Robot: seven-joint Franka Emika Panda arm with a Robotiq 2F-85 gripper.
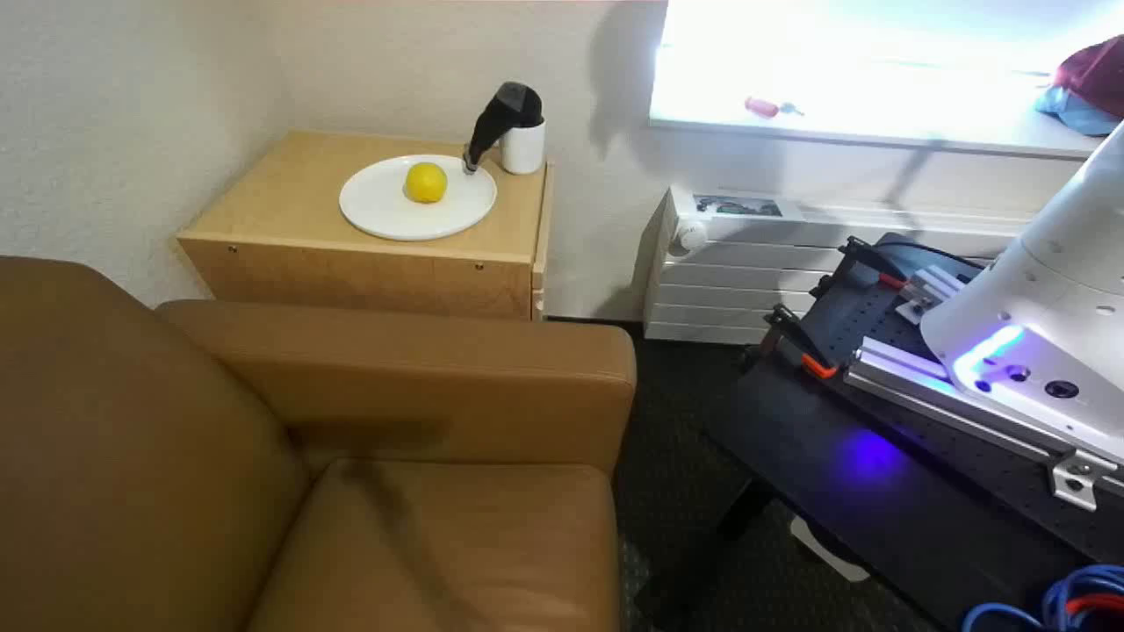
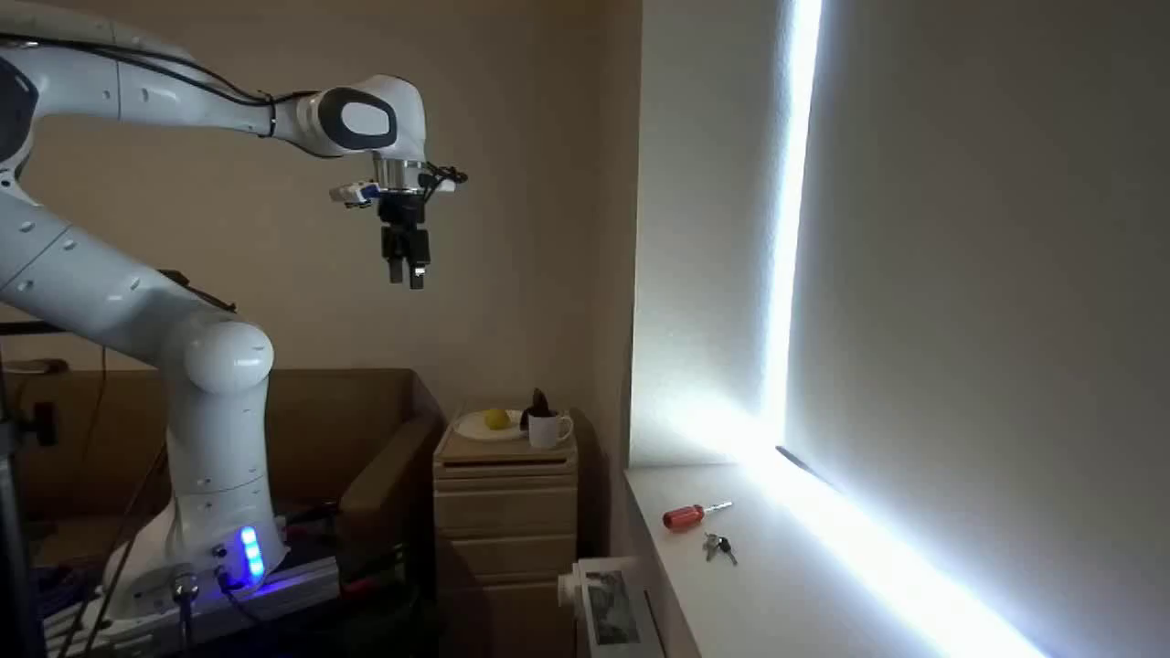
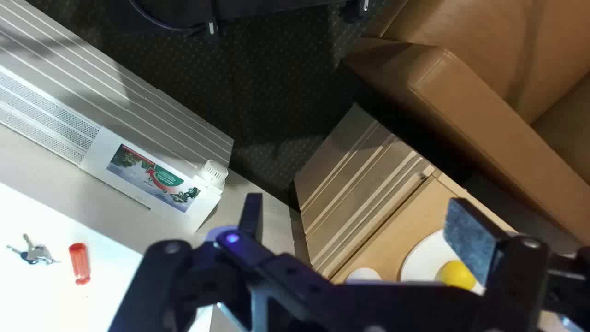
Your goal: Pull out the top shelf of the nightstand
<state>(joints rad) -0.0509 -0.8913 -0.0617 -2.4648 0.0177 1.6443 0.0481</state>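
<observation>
The brown sofa (image 1: 351,412) stands beside the nightstand (image 2: 505,516); the top shelf (image 2: 503,472) shows its front directly below the front edge of the nightstand's top; in an exterior view my gripper (image 2: 407,276) hangs higher, well apart from it; the wrist view shows me the fingers (image 3: 470,237) spread wide; the white plate (image 1: 378,198) lies toward that edge; the white mug (image 1: 524,149) stands near the front corner by the wall (image 1: 588,228), its handle (image 2: 568,428) showing only in an exterior view; a yellow fruit (image 1: 426,183) sits on the plate.
</observation>
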